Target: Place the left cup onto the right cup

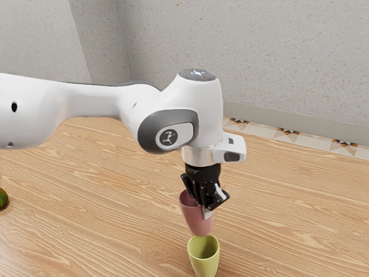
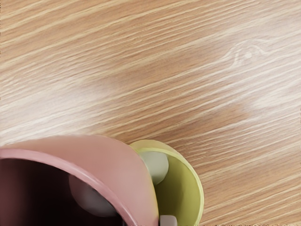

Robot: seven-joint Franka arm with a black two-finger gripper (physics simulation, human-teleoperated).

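Observation:
A pink cup (image 1: 195, 217) hangs upright in the air, its rim pinched by my gripper (image 1: 205, 209), which is shut on it. Directly below and slightly toward the exterior view's right stands a yellow-green cup (image 1: 203, 255) on the wooden table (image 1: 98, 190); the pink cup's base hovers just at its rim. In the wrist view the pink cup (image 2: 101, 162) looms large under my hand and partly covers the yellow-green cup (image 2: 186, 188) beside it.
A small green object (image 1: 2, 199) lies at the exterior view's left edge of the table. A grey wall and a tiled floor strip (image 1: 300, 135) run behind the table's far edge.

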